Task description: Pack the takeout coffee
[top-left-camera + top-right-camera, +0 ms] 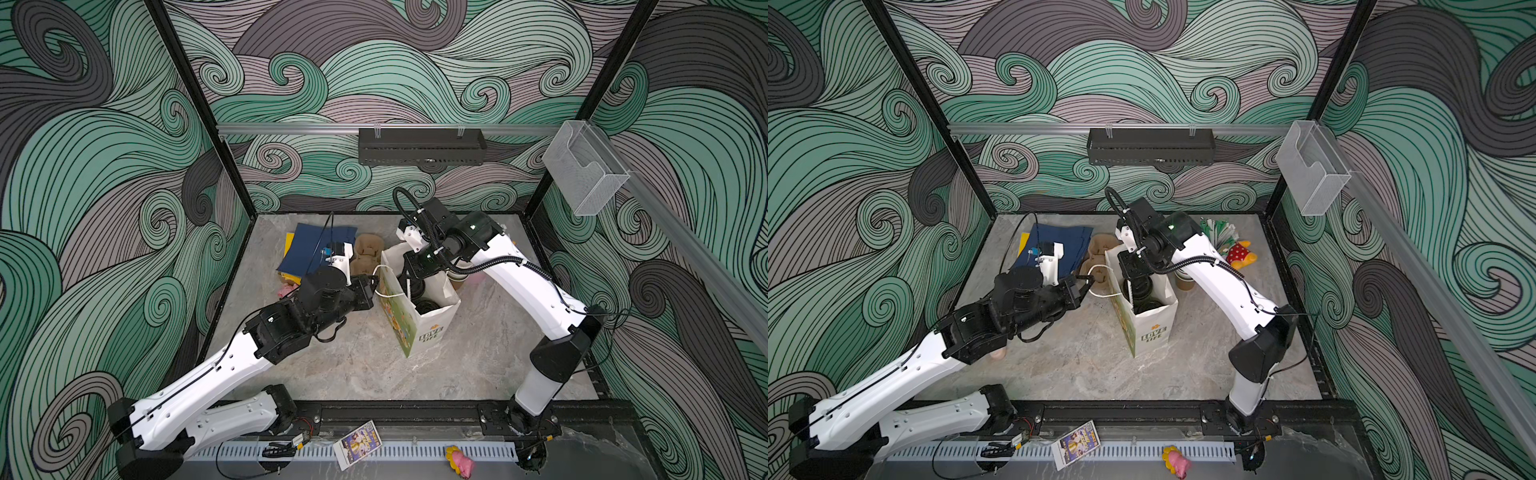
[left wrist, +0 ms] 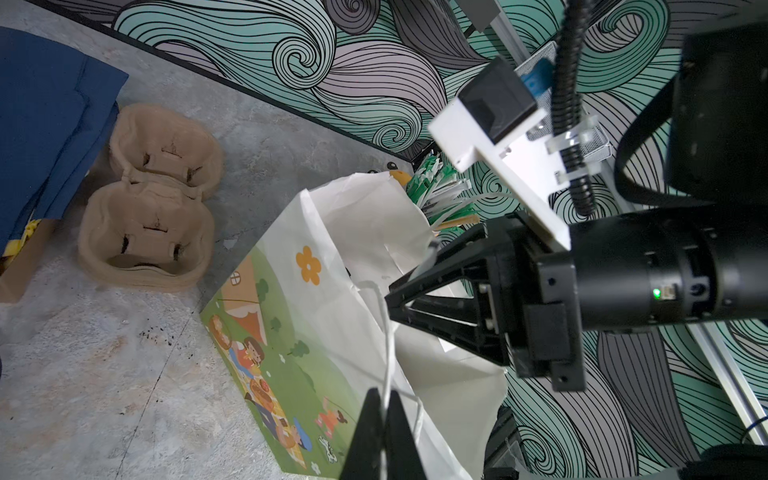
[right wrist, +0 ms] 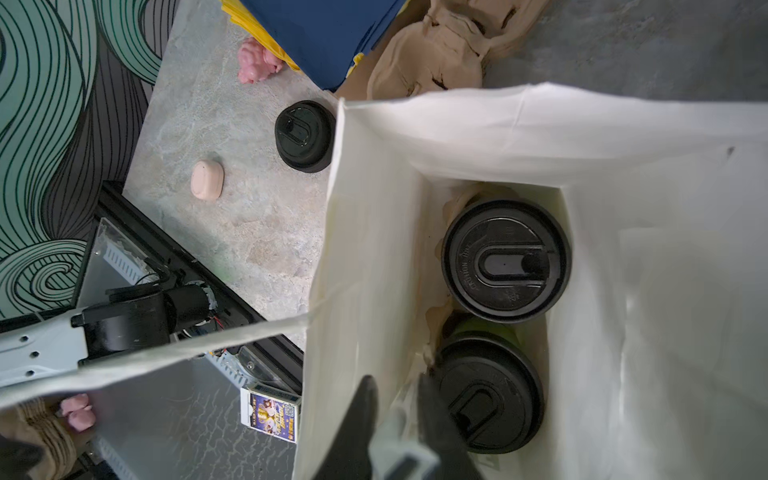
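A white paper bag [image 1: 430, 328] with a green picnic print stands open mid-table. Inside it two takeout coffee cups wear black sip lids [image 3: 506, 259] [image 3: 490, 399], and brown pulp shows around them. My left gripper [image 2: 384, 395] is shut on the bag's white string handle [image 2: 388, 345], holding the bag's mouth toward the left. My right gripper [image 3: 395, 386] hangs just inside the bag's mouth beside the nearer lid. Its jaws stand slightly apart with a pale, blurred strip between them. The bag's other string handle is at my right gripper's fingers.
Brown pulp carriers [image 2: 153, 199] and blue folded bags [image 1: 316, 245] lie at the back left. A stack of black lids [image 3: 305, 135] and a pink case [image 3: 207, 179] sit left of the bag. Wrapped straws [image 1: 1219, 232], a red spotted toy [image 1: 1239, 253] and a paper cup [image 1: 1185, 280] are at the back right.
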